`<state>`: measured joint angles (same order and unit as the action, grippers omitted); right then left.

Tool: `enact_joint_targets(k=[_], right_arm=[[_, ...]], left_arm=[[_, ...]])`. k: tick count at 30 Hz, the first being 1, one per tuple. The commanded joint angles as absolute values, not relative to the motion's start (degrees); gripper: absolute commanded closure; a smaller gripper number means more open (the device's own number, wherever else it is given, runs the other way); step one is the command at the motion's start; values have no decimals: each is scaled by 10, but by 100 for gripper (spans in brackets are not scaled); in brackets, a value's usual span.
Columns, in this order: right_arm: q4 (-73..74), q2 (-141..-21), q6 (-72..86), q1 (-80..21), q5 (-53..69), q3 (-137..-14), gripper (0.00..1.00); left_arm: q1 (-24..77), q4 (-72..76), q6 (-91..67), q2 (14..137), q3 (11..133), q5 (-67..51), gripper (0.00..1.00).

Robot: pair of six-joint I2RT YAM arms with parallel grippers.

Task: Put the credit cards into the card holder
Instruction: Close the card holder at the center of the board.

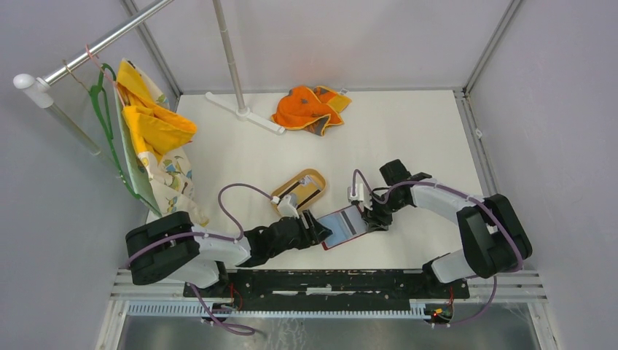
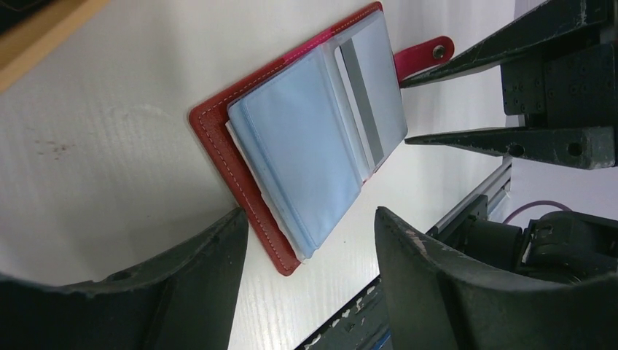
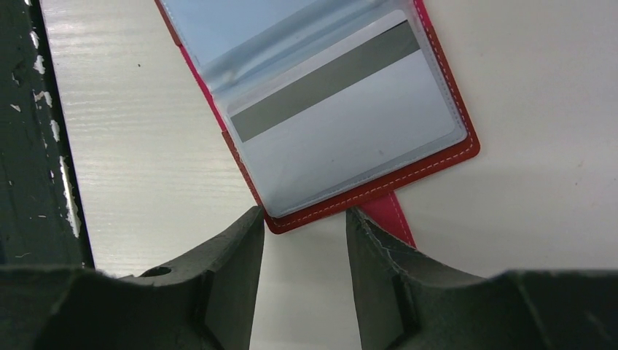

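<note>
Card holder (image 1: 342, 227): it lies open on the white table (image 1: 408, 131), at the lower centre of your top view, between the two grippers. The red cover faces down and the pale blue sleeves face up.
Snap tab (image 2: 423, 54): it sticks out from the holder's far edge, at the upper right of your left wrist view.
Credit card (image 3: 342, 109): you see one grey card with a dark stripe inside a clear sleeve, mid-frame in your right wrist view, on the half nearer the right gripper.
Left gripper (image 2: 310, 217): the fingers stand wide, one on each side of the holder's lower corner at the bottom of your left wrist view. One finger is right at the red edge, but you cannot tell whether it touches. Nothing is clamped.
Right gripper (image 3: 304, 217): the fingers are narrower but parted, with bare table showing in the gap. The tips sit just at the holder's stitched edge, and the tab runs beside one finger.
Tray (image 1: 312, 173): this tan oval sits just above and left of the holder in your top view. Pale and dark flat pieces lie in it, too small to make out.
Orange cloth (image 1: 310, 109): it is bunched at the upper centre of the table.
Green hanger (image 1: 109, 124): it hangs from the metal rail at the upper left and carries yellow fabric.
</note>
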<state>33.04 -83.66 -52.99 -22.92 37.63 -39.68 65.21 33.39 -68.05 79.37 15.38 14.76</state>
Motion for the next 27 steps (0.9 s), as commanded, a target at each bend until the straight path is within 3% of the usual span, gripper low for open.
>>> enact_joint_targets(k=[1,8,14,21,27], right_arm=[[348,-856,-511,-247,370,-394,49],[344,-864,-503,-261,370,-393,51],[345,-869,-502,-268,373,-394,52],[347,-866,-501,-269,380,-395,52],[350,-866,-502,-271,392,-396,52]], left_arm=[[649,275,-699,763,146,187,28],[640,404,-678,763,121,137,25],[639,515,-647,768,108,106,31],[640,530,-609,724,108,96,36],[639,541,-581,764,148,63,36]])
